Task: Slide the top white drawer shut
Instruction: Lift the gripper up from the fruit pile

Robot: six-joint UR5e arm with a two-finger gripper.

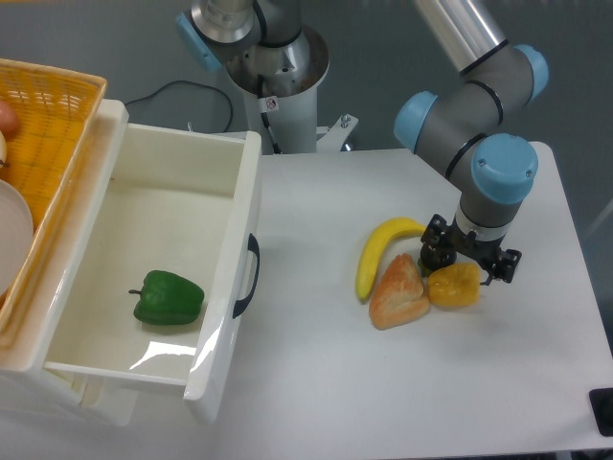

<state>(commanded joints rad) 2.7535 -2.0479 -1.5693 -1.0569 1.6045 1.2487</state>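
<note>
The top white drawer (226, 316) stands pulled far out at the left, its front panel facing right with a dark curved handle (248, 276). A green bell pepper (169, 298) lies inside it. My gripper (458, 270) is well to the right of the drawer, pointing down right above a yellow bell pepper (455, 287) on the table. Its fingertips are hidden behind its dark body and the pepper, but it is open.
A banana (378, 251) and a piece of bread (398, 293) lie next to the yellow pepper. A yellow wicker basket (53, 134) sits on top of the drawer unit. The lower drawer (91, 395) shows just below the open one.
</note>
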